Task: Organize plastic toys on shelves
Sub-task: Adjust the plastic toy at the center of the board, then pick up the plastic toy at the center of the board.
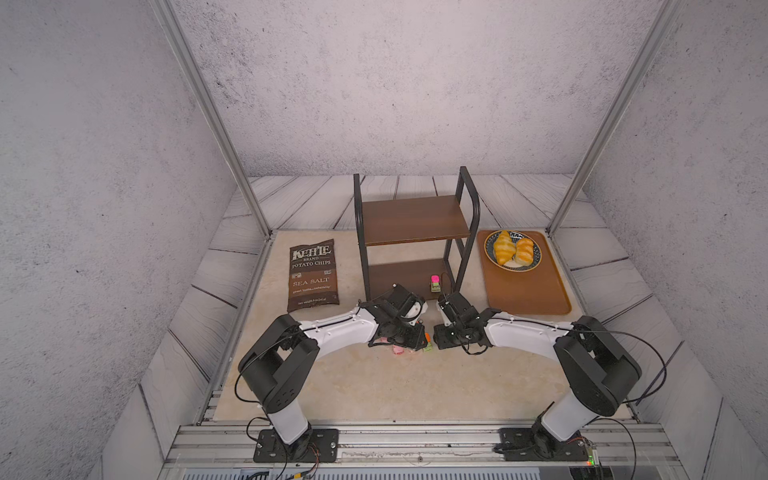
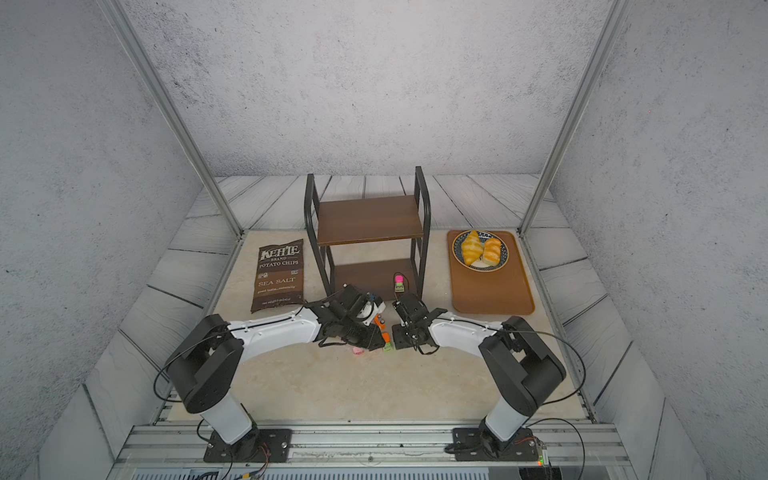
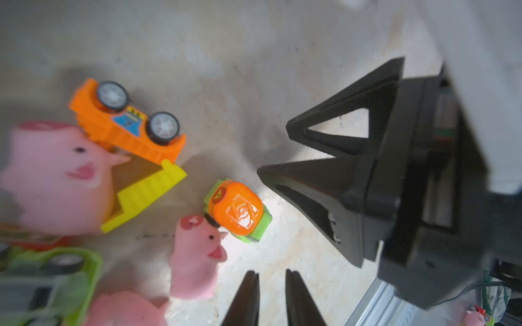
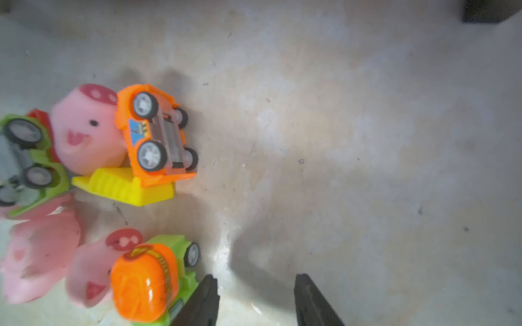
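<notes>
Left of centre, a pig (image 3: 197, 254), probably soft and light, stands beside the orange-topped truck (image 3: 237, 211) on the tabletop (image 3: 254, 70): seemingly hard, slick; grip its green sides. Left fingers (image 3: 245, 299) narrow, right fingers (image 3: 324, 175) wide, both empty.

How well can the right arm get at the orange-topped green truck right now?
Probably yes: the orange-topped truck stands on the table right beside the open right pincer, just outside one finger. A pink pig touches its other side.
</notes>
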Controlling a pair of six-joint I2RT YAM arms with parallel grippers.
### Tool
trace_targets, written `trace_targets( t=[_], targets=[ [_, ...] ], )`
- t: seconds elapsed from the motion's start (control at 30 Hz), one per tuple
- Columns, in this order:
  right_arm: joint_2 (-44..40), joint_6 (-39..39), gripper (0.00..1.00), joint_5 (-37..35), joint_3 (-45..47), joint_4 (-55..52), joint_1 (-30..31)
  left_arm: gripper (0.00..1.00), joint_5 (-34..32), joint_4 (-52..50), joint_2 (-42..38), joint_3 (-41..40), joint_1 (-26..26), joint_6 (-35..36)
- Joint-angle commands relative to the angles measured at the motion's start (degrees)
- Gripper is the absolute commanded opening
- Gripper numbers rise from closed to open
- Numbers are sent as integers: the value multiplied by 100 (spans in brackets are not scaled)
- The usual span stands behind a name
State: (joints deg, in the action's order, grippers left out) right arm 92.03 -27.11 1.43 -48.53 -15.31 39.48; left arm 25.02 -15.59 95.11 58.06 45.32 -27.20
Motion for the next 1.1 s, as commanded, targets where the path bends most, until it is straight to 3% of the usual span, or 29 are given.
trace_targets(
  t=[0.0, 0.3, 0.5, 1.07],
  targets=[
    [-492, 94, 53, 46, 52, -281, 21, 23, -93, -134, -483, -212, -249, 43],
    [-695, 58, 63, 540, 170, -73, 315, 24, -414, -428, -1375, -929, -1178, 109],
    [-310, -172, 66, 135, -24, -44, 542, 24, -515, -633, -1673, -1119, -1500, 250],
    [610, -242, 47, -162, -499, -57, 692, 24, -577, -749, -1864, -1236, -1649, 337]
  ],
)
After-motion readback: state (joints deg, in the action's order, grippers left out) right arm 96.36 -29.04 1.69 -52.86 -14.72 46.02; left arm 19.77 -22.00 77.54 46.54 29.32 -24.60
